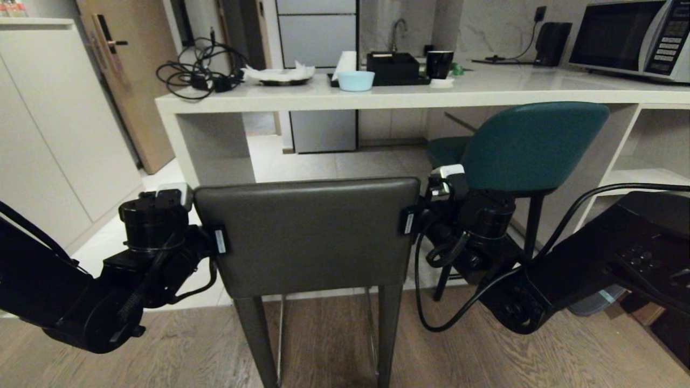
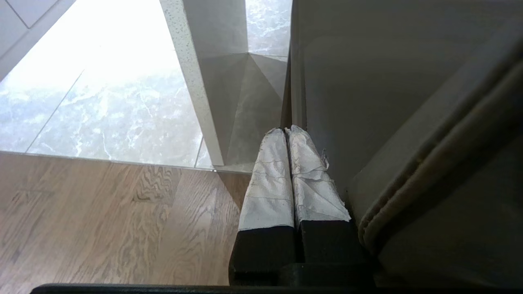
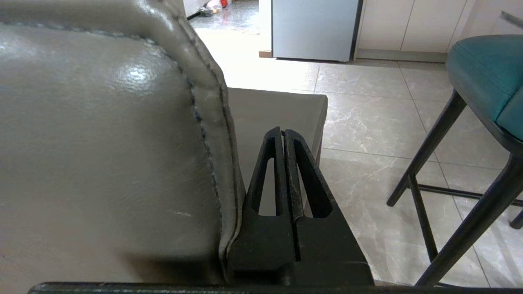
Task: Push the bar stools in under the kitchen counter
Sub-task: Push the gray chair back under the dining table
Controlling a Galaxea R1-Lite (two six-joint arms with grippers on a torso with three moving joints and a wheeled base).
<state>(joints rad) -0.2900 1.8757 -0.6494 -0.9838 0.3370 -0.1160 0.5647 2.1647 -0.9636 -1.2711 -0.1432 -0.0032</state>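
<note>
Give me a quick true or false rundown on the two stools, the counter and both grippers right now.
1. The grey stool sits between the left gripper and the right gripper. True.
2. Both grippers are wide open. False: both are shut.
3. The teal stool is farther from the counter than the grey one. False: it stands closer.
4. A microwave stands on the counter. True.
</note>
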